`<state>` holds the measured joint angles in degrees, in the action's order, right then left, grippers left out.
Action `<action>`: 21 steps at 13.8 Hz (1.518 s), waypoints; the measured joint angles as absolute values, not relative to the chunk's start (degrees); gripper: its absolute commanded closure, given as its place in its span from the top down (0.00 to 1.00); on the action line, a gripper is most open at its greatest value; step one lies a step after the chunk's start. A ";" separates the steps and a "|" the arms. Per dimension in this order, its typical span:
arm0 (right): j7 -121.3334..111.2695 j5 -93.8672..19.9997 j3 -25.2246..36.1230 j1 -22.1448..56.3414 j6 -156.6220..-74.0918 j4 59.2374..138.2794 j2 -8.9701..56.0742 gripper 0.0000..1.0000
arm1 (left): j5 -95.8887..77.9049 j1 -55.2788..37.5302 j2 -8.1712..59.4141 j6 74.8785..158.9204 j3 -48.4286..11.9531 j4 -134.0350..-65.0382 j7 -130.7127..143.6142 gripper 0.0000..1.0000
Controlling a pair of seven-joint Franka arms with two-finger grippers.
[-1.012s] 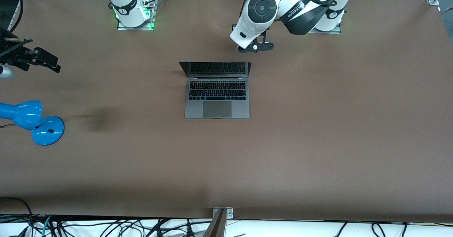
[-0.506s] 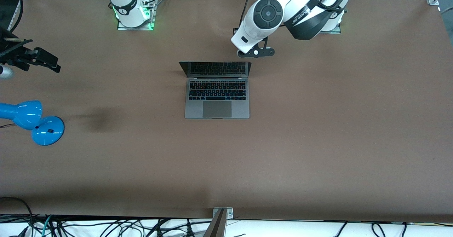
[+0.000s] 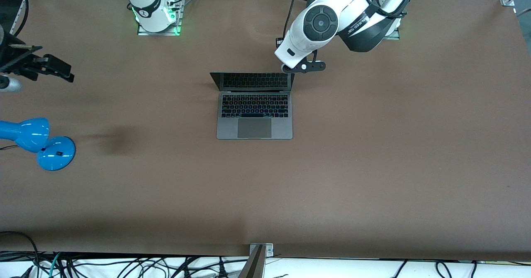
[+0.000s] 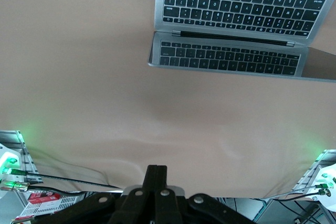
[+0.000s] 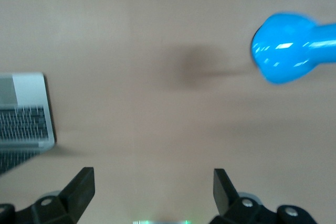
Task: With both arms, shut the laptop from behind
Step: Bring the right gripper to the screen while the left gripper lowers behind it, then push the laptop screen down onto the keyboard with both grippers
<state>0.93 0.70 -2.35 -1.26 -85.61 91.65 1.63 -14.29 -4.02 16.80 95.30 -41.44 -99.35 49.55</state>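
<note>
Left gripper (image 3: 303,67), black, hangs over the table (image 3: 373,145) just beside the corner of the laptop (image 3: 254,106) lid toward the left arm's end, on the side of the lid facing the robots' bases; in the left wrist view its fingers (image 4: 156,182) appear pressed together into one narrow bar. Right gripper (image 3: 45,68) hangs over the table edge at the right arm's end, well apart from the laptop; its fingers (image 5: 81,187) stand wide apart in the right wrist view. Laptop sits open near the table's middle, keyboard and trackpad facing up, screen dark and reflecting the keys; its lid stands between the keyboard and the bases. Blue lamp (image 3: 35,143) rests on the table at the right arm's end, nearer to the front camera than the right gripper, with a dark shadow patch beside it; nothing lies between the left gripper and the lid. Loose black cables (image 3: 124,265) run under the table edge nearest the front camera. White lettering on the left arm (image 3: 332,16) shows on a black band but cannot be read with certainty. Compared with one second ago, the left gripper has shifted from a spot nearer the bases to the lid's corner; the right gripper has moved only slightly; the laptop is unchanged.
</note>
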 measured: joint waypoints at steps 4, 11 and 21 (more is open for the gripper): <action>1.23 0.68 -7.88 2.42 -78.35 91.96 4.09 1.00 | -14.29 -4.23 19.26 98.44 -41.46 -99.39 49.59 0.00; 12.42 -2.70 -8.87 18.47 -83.88 99.91 5.99 1.00 | -11.11 -5.45 24.22 102.70 -41.47 -99.46 51.68 0.00; 31.80 -7.94 -8.96 34.29 -95.01 104.93 15.30 0.00 | -5.63 -5.35 28.65 106.62 -40.08 -99.18 55.59 0.00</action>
